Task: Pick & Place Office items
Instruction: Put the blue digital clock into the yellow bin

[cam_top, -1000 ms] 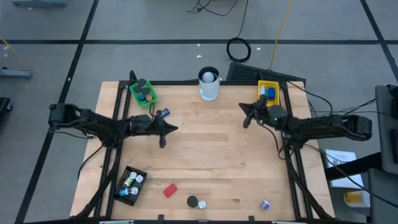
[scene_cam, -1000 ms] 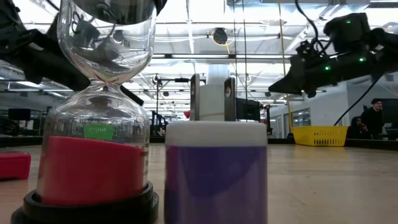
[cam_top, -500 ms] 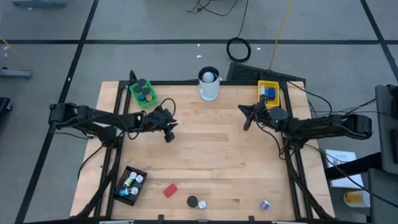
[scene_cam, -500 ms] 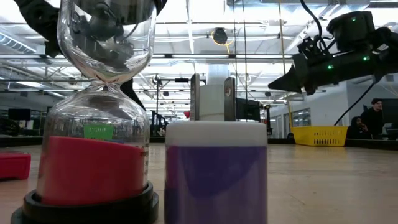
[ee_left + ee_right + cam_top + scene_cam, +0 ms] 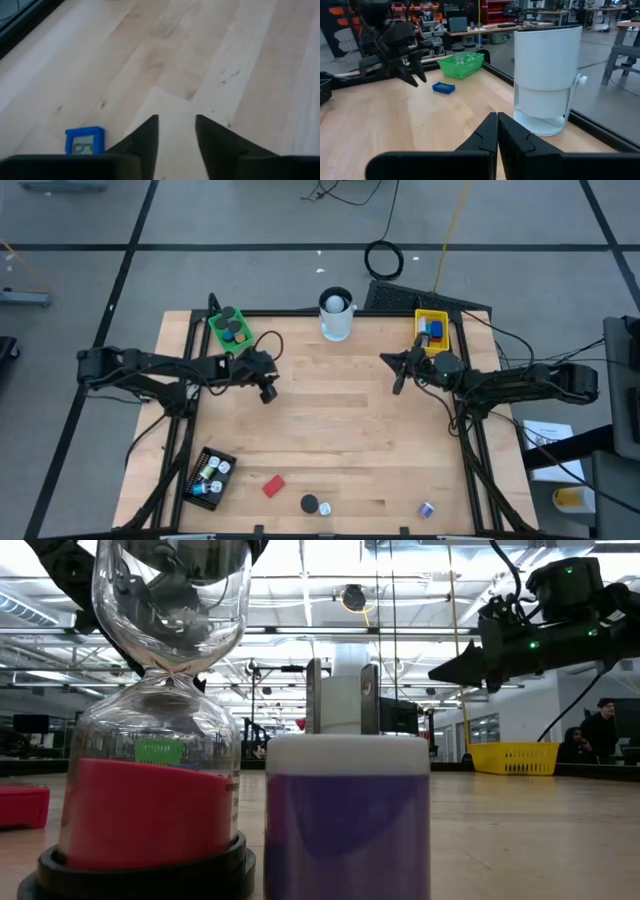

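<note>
My left gripper hangs open over the table's left middle, slanting down, with nothing between its fingers. A small blue item with a grey display lies flat on the wood just beside it, and the right wrist view shows it under the left gripper as a blue block. My right gripper is shut and empty, held level above the table's right middle. A red block, a black cap and a blue-white piece lie near the front edge.
A green tray with dark caps stands at the far left. A tall white cup is at the far middle, a yellow tray at the far right and a black tray at the near left. Bare wood lies between the arms.
My left gripper has sunk a little and drawn back toward the table's left, tipping from pointing steeply down to a slant. The blue item stays on the table beside it.
</note>
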Robot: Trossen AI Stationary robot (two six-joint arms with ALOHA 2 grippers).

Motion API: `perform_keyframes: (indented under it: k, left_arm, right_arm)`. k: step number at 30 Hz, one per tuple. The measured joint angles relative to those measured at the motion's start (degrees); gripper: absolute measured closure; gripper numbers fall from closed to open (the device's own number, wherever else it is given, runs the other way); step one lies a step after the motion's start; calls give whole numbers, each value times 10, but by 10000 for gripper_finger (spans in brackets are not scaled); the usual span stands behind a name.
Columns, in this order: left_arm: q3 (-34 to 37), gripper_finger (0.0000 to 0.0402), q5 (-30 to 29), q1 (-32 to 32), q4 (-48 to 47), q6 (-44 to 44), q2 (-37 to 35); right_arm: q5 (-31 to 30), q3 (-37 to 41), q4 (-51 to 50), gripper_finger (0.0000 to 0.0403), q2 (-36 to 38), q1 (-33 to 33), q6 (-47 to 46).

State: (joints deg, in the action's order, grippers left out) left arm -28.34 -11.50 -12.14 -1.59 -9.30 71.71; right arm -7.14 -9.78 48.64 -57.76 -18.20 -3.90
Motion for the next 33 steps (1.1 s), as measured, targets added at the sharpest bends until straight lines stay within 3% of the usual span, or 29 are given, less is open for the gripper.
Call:
perform_keyframes:
  k: [6, 10, 14, 24, 28, 33]
  left_arm:
    - [0, 367, 35, -27, -36, -8, -4]
    - [0, 385, 23, -39, -39, -13, -4]
    - [0, 339, 23, -54, -44, -14, -3]
    - [-18, 150, 15, -117, -119, -4, 2]
    - [-21, 115, 33, -141, -131, 14, 4]
    - [-22, 109, 70, -158, -120, 33, 33]
  right_arm:
    - [-2, 0, 0, 402, 0, 0, -14]
    - [-2, 0, 3, 402, 0, 0, -14]
    - [-2, 0, 4, 402, 0, 0, -14]
    - [-2, 0, 4, 402, -2, 0, -19]
    - [-2, 0, 4, 402, -2, 0, -19]
    - [-2, 0, 4, 401, -2, 0, -19]
